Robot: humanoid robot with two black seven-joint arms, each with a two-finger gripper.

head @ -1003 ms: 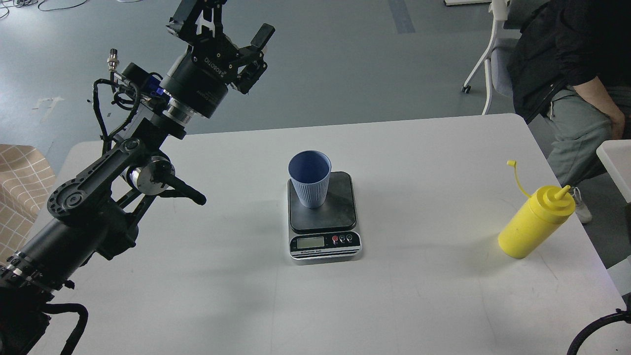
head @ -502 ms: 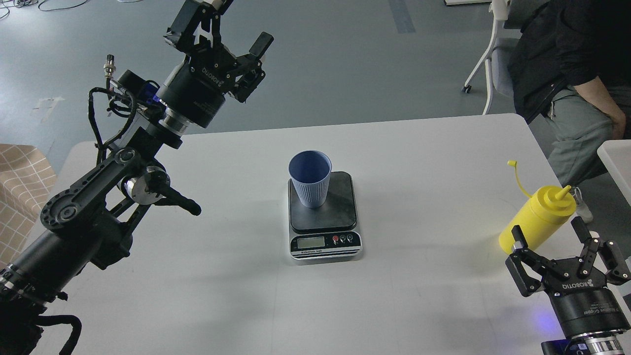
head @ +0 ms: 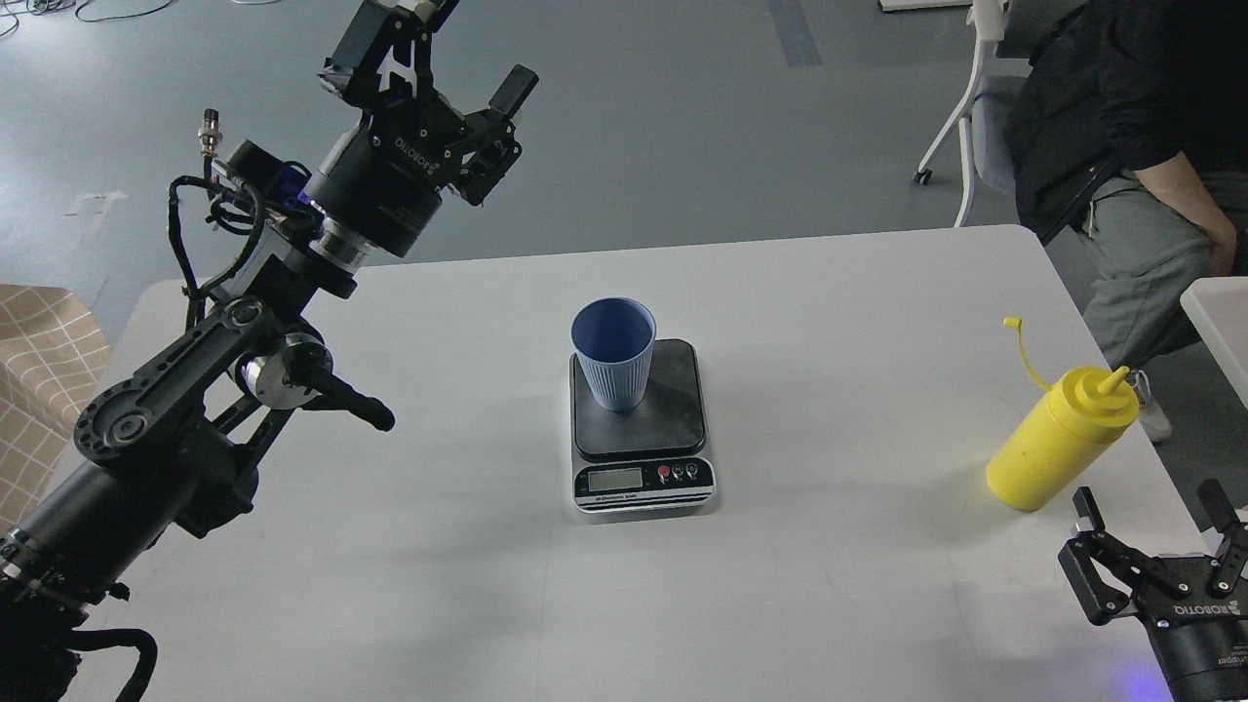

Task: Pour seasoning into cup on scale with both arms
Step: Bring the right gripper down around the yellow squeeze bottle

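The blue ribbed cup (head: 612,353) stands upright on the back left of the scale's dark platform (head: 673,409); the scale sits mid-table with its display facing me. The yellow seasoning bottle (head: 1061,439) stands upright near the table's right edge, its tethered cap (head: 1011,322) off and sticking up to the left. My left gripper (head: 468,49) is open and empty, raised high beyond the table's far left, well away from the cup. My right gripper (head: 1148,499) is open and empty at the bottom right, just below and to the right of the bottle, not touching it.
The white table (head: 829,292) bears only the scale, cup and bottle. A seated person (head: 1121,146) and a white chair (head: 975,97) are beyond the far right corner. Another white surface (head: 1219,322) is at the right edge, and checkered fabric (head: 39,361) at the left.
My right gripper came into view beside the bottle, then drew back down and to the right. My left arm shifted slightly left. Cup, scale and bottle have not moved.
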